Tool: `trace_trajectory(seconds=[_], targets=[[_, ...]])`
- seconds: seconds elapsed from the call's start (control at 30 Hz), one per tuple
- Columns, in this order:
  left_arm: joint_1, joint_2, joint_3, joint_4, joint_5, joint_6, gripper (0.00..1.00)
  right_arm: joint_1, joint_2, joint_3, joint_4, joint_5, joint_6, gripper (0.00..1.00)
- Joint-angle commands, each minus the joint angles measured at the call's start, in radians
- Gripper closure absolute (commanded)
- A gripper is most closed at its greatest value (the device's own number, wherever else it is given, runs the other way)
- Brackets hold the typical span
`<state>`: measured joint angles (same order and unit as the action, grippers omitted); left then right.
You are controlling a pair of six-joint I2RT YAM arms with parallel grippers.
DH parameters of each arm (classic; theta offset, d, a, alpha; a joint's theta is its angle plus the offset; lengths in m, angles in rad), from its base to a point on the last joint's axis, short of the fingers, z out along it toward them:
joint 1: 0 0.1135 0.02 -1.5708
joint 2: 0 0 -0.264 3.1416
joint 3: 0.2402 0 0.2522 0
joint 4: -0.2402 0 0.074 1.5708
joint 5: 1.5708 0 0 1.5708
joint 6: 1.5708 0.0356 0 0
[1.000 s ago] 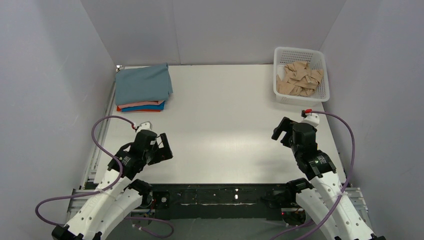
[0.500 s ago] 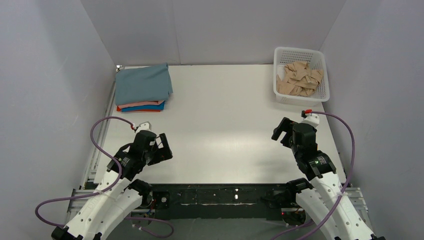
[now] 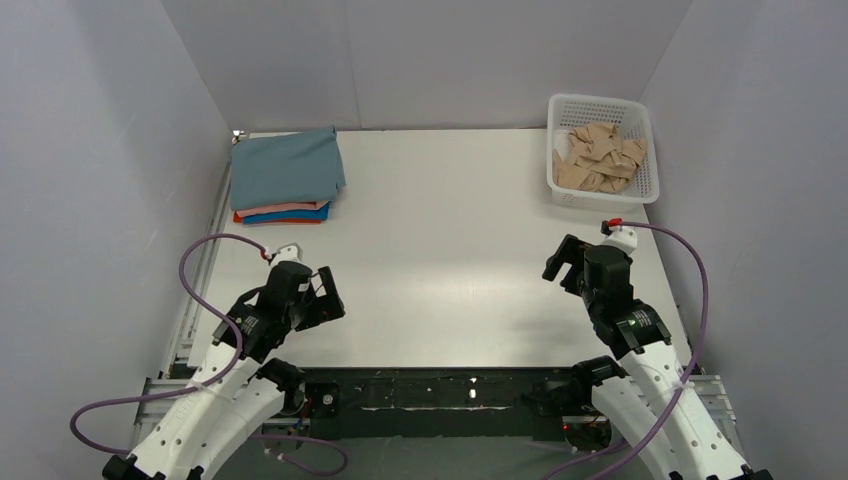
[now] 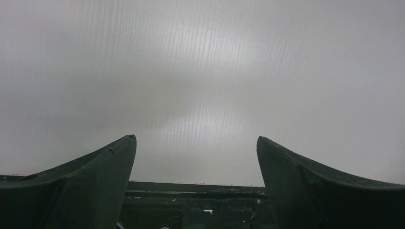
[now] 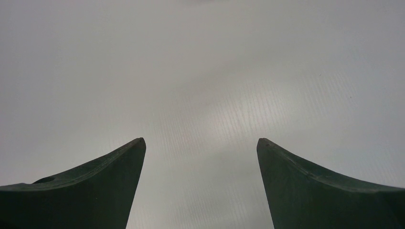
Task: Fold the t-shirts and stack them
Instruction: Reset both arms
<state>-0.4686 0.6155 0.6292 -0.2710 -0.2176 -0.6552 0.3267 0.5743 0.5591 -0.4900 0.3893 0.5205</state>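
A stack of folded t-shirts lies at the far left corner of the table. The grey-blue shirt is on top, with salmon-pink, bright blue and orange-red edges showing beneath it. My left gripper is open and empty, low over the near left of the table, well short of the stack. In its wrist view only bare table and the front rail show. My right gripper is open and empty over the near right; its wrist view shows only bare table.
A white plastic basket holding crumpled beige pieces stands at the far right corner. Grey walls enclose the table on three sides. A black rail runs along the near edge between the arm bases.
My left gripper has drawn back very slightly toward its base. The right arm and the stack have not moved.
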Motion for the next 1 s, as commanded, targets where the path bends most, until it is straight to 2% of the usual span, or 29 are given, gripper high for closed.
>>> trace_trajectory(seconds=[0.0,0.63,0.83,0.97], targets=[[-0.004,-0.010,0.007,-0.060,-0.018,0.002,0.02,-0.005,-0.005,0.003,0.046,0.000,0.003,0.05],[-0.003,-0.012,0.003,-0.051,-0.009,0.010,0.02,-0.005,-0.020,0.007,0.070,-0.054,-0.022,0.05],[-0.004,-0.028,-0.014,0.020,0.095,0.041,0.02,-0.005,-0.054,-0.008,0.108,-0.158,-0.063,0.05],[-0.004,-0.030,-0.017,0.025,0.092,0.046,0.02,-0.005,-0.071,-0.015,0.115,-0.158,-0.063,0.05]])
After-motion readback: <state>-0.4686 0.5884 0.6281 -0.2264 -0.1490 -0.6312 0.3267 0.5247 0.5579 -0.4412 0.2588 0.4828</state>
